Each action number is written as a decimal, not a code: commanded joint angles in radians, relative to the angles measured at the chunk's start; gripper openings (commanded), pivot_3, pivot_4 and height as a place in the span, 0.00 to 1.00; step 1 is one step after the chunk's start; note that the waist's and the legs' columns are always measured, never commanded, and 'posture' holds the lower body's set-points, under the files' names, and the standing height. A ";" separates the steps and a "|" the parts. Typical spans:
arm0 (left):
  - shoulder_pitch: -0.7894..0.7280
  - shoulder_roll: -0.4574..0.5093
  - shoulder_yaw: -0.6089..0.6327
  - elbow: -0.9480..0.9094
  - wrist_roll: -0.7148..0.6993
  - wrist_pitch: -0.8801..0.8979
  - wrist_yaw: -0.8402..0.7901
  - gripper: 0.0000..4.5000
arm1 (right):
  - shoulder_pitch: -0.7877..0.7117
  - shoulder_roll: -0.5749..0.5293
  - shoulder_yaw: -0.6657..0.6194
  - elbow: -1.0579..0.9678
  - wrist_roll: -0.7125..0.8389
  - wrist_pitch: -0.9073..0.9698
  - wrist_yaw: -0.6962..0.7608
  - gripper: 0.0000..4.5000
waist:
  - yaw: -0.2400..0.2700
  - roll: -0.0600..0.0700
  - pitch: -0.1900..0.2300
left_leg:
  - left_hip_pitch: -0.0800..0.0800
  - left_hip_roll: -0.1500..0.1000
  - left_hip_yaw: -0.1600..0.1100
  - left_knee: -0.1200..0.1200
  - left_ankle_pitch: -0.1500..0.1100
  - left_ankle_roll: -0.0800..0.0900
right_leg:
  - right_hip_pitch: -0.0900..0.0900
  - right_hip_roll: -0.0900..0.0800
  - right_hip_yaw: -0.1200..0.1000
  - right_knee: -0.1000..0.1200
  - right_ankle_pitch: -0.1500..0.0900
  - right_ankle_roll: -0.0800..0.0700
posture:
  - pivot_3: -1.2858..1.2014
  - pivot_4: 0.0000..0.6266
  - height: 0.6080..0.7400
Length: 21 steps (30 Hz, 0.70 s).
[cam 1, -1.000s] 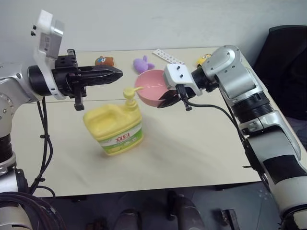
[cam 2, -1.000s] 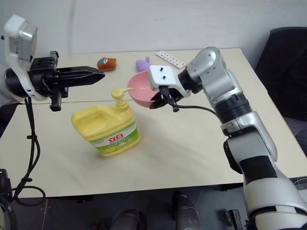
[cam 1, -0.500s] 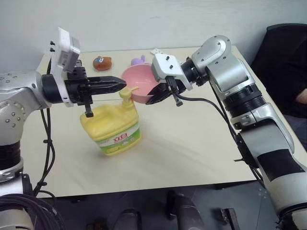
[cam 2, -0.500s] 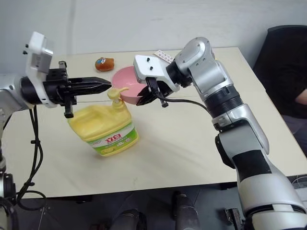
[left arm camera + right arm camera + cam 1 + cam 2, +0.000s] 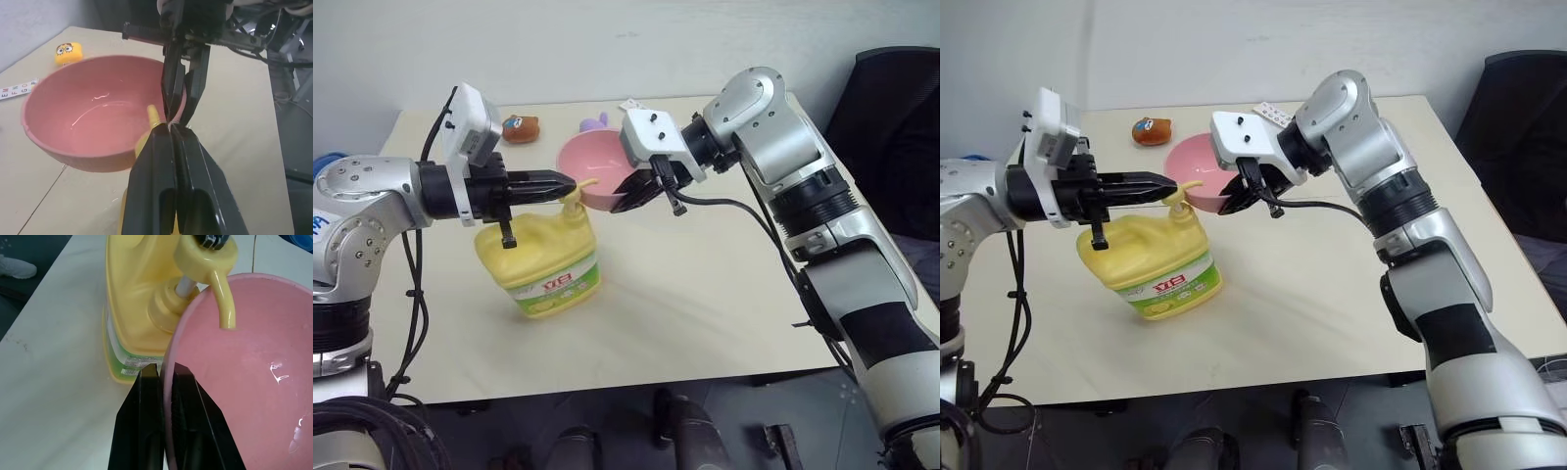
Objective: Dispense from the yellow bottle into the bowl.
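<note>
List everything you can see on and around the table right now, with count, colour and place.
yellow bottle: 1, yellow with green-and-white label, table centre-left, pump spout over the bowl
bowl: 1, pink, held up beside the pump
bear-like toy: 1, orange-brown, far edge of the table
purple toy: 1, purple, far edge, behind the bowl
letter card: 1, white, behind the bowl
small cartoon toy: 1, yellow, near the card
table: 1, beige
left claw: 1, black, shut, tips at the pump head
right claw: 1, black, shut on the bowl's rim

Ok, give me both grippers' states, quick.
Left gripper: shut, empty, fingertips over the yellow bottle's pump head.
Right gripper: shut on the bowl's rim, holding it under the spout.
</note>
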State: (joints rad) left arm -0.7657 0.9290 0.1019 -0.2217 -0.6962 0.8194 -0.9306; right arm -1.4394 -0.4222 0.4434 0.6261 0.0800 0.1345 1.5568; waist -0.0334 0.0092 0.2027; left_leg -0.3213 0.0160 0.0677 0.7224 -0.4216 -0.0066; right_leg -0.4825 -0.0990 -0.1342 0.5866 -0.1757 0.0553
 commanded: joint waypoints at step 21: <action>-0.058 -0.005 -0.032 0.044 0.091 -0.045 -0.053 0.02 | -0.041 -0.046 0.033 0.024 0.022 -0.107 0.058 0.00 | 0.002 0.000 0.000 | 0.000 0.000 0.000 0.000 0.000 0.000 | 0.000 0.000 0.000 0.000 0.000 0.000 | 0.52 0.24 1.00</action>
State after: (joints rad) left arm -0.8136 0.9175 0.0661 -0.1716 -0.6223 0.7809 -0.9922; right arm -1.4412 -0.4574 0.4815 0.6688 0.0812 0.0469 1.5612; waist -0.0315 0.0091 0.2027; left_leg -0.3214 0.0159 0.0677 0.7226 -0.4216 -0.0066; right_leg -0.4825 -0.0991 -0.1343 0.5868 -0.1757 0.0553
